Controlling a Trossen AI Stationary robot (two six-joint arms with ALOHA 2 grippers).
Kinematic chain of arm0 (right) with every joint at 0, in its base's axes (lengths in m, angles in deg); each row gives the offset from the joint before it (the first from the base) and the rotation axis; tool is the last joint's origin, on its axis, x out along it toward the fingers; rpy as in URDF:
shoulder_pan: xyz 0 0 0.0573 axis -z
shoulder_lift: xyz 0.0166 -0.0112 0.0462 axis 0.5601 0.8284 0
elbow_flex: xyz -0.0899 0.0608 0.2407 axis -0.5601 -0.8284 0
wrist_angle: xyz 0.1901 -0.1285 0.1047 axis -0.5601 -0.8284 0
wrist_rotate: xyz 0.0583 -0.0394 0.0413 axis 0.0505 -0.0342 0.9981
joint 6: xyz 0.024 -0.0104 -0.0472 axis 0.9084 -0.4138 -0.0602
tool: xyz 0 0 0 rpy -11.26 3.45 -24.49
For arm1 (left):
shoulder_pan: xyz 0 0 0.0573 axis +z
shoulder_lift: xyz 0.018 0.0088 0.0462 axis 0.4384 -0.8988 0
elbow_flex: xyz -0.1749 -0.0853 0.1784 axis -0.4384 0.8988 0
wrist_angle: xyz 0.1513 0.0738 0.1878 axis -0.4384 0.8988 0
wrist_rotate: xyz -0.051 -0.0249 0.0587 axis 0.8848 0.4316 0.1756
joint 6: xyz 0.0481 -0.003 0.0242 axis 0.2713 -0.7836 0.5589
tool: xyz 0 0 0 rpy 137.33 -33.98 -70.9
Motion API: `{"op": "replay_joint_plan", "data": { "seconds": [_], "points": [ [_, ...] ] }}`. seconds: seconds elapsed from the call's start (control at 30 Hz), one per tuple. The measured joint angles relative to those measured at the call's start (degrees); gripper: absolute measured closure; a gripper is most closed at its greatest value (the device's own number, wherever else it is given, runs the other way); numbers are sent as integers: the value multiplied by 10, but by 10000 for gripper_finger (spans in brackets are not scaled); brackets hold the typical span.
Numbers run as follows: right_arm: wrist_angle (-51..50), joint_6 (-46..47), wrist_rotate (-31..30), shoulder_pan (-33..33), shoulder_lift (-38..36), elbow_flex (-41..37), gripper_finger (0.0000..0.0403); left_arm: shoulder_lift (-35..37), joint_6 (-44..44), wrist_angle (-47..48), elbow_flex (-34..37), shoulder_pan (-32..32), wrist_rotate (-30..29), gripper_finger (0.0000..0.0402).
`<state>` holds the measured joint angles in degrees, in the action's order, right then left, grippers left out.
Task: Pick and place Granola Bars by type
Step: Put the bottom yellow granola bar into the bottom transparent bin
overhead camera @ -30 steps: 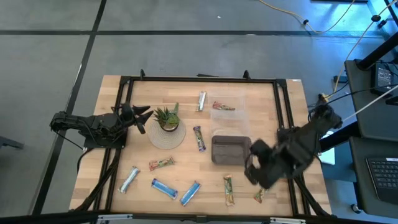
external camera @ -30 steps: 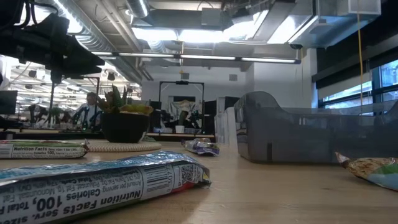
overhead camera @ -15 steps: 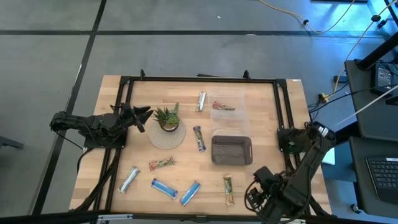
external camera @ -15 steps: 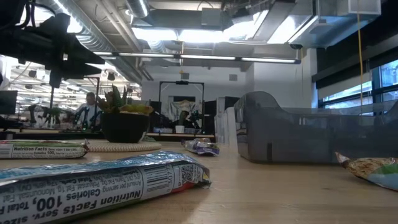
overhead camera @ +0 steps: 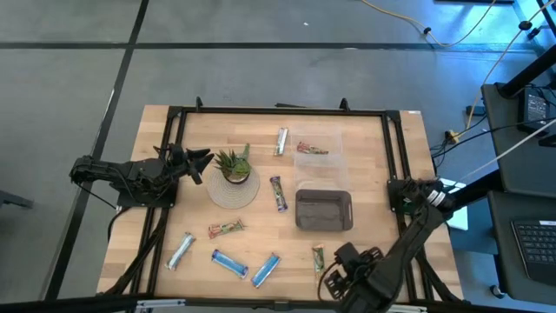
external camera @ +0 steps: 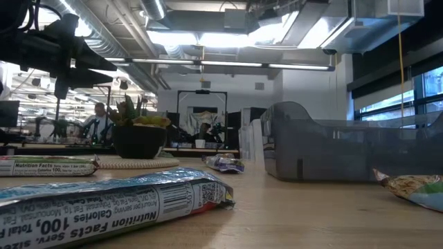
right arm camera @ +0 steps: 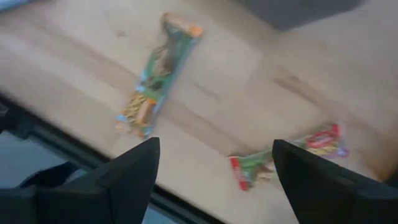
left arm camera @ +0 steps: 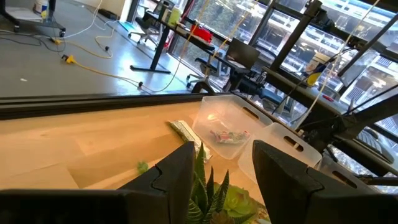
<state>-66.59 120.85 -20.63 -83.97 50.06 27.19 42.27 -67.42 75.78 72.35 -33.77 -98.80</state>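
Where the high view looks down, the right pincer (overhead camera: 334, 283) hangs over the tabletop's (overhead camera: 373, 148) near edge, hiding a small bar. Its wrist view shows wide fingers above two green-tan bars (right arm camera: 157, 73) (right arm camera: 289, 154). The left pincer (left arm camera: 221, 171) waits open by the plant (overhead camera: 233, 165).
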Motion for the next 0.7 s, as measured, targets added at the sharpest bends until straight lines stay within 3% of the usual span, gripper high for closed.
{"op": "replay_joint_plan", "data": {
  "seconds": [0.7],
  "points": [
    [151, -42, 1, 74, 148, 0, 91, 0, 0, 0, 0, 0, 0, 245]
  ]
}}
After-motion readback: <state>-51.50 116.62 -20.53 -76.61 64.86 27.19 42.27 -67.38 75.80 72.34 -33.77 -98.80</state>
